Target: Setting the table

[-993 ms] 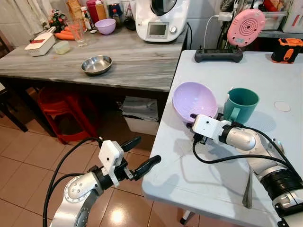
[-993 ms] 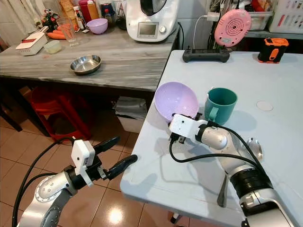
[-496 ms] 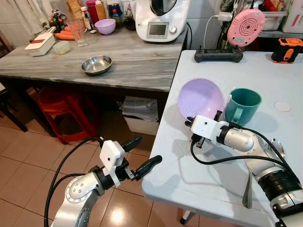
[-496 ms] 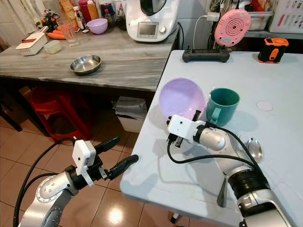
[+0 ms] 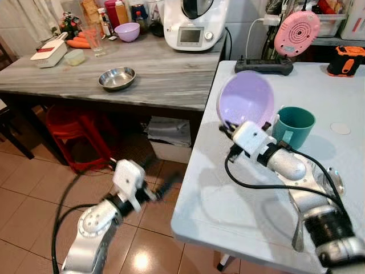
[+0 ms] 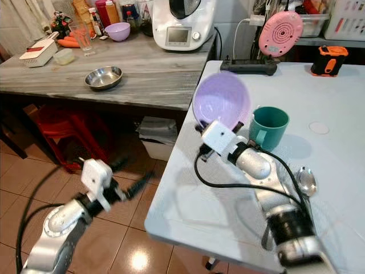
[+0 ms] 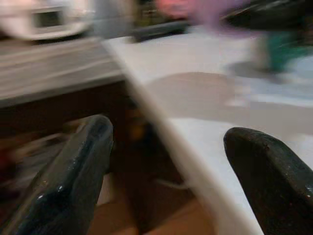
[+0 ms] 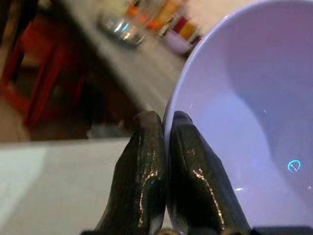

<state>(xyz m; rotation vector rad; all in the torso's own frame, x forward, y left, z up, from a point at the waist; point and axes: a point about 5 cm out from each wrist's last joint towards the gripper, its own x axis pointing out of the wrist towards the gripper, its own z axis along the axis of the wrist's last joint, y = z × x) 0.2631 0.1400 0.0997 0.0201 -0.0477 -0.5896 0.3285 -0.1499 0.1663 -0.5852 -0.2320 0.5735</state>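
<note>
**Bowl in hand, table barely begun**

Early in the job, by the look of it. On the pale table [image 5: 251, 211], just a green mug [image 5: 292, 127], a spoon [image 5: 332, 181] and another piece of cutlery so far, none arranged as a place setting. Still to do, as a judgement: set down the bowl, line up the mug and cutlery, perhaps fetch more from the counter.

Far left of the mug, on the grey streaked-stone counter [image 5: 159, 74]: a white box-like gadget [image 5: 49, 50], a clear drinking glass [image 5: 95, 40], a small shiny steel bowl [image 5: 116, 78], round and shallow, and a second small lilac bowl [image 5: 126, 31] among bottles. Further along toward the mug, a bulky white kitchen machine [image 5: 193, 23] with a small screen.

Below and left of the mug, off the table's edge and above the glossy tan floor tiles: left gripper [image 7: 166, 171], blurred, fingers [image 7: 73, 176] spread wide apart, empty, smooth black and rounded at the tips.

Just left of the mug, lifted clear of the tabletop and tipped nearly on edge: lilac bowl [image 5: 246, 100], smooth matte plastic, deep and round, hollow turned toward the camera. Right gripper [image 8: 164, 142] pinched tight on its rim, one finger inside, one outside.

Mug itself: upright, matte teal, handle toward the robot. Right and nearer than the mug: spoon, polished metal. Behind the mug: a black controller-shaped device [image 5: 263, 65], a pink round gadget [image 5: 296, 31], an orange-and-black tool [image 5: 346, 59].
</note>
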